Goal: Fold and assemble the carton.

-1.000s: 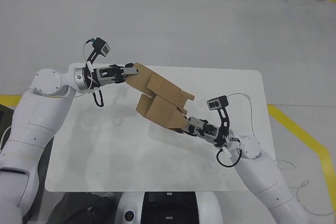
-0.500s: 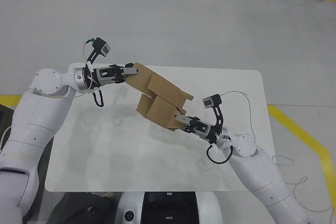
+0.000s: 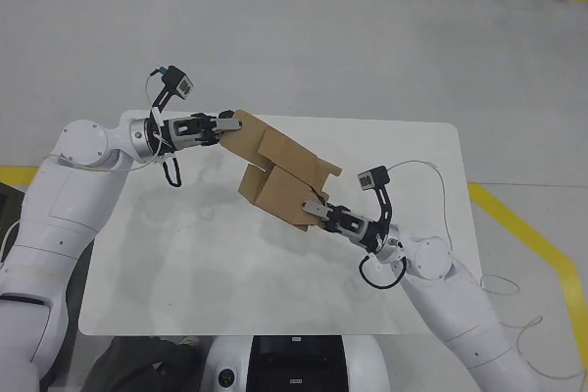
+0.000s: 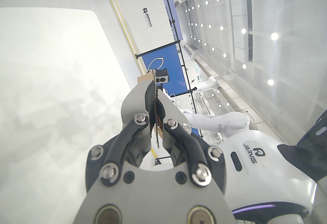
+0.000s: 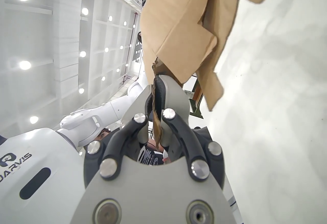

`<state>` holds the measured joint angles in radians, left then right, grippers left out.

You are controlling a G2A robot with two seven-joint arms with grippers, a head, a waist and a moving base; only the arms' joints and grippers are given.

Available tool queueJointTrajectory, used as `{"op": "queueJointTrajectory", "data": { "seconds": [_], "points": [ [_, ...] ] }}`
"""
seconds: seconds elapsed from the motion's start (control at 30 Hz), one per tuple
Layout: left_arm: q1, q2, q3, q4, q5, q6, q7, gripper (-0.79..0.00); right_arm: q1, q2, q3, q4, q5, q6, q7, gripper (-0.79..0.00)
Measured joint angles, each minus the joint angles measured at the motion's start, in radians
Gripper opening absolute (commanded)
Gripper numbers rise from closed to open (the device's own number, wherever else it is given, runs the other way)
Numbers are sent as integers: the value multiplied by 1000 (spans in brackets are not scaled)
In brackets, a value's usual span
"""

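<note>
Carton (image 3: 279, 171) hangs mid-frame above table (image 3: 176, 284). Left gripper (image 3: 227, 125) pinches its upper-left edge, right gripper (image 3: 312, 209) pinches the lower-right flap. Right arm has just nudged inward, so it's probably squaring the carton open.

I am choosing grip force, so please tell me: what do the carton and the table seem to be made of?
Carton: brown corrugated cardboard, matte; its cut edge in the left wrist view shows a fluted layer. Table: smooth white board, perhaps laminate or plastic, faintly satin; the look leaves the exact material open.
</note>
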<state>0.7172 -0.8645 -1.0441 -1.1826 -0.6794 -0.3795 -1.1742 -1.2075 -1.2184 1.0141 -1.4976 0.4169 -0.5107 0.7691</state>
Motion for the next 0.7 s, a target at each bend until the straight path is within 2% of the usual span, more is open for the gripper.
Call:
{"op": "queueJointTrajectory", "data": {
  "seconds": [0.07, 0.1, 0.13, 0.17, 0.2, 0.7],
  "points": [
    [0, 0, 0, 0, 0, 0, 0, -785, -3, 0, 1, -6, -3, 4, 1, -785],
    [0, 0, 0, 0, 0, 0, 0, -708, -4, 0, 2, -8, -4, 5, 1, -785],
    [0, 0, 0, 0, 0, 0, 0, -449, -5, 0, 3, -10, -5, 6, 1, -785],
    [0, 0, 0, 0, 0, 0, 0, -139, -6, 1, 4, -13, -6, 7, 2, -785],
    [0, 0, 0, 0, 0, 0, 0, 0, -7, 1, 5, -16, -7, 7, 3, -785],
    [0, 0, 0, 0, 0, 0, 0, 0, -41, 15, 62, -77, -9, 22, 46, -785]
  ]
}}
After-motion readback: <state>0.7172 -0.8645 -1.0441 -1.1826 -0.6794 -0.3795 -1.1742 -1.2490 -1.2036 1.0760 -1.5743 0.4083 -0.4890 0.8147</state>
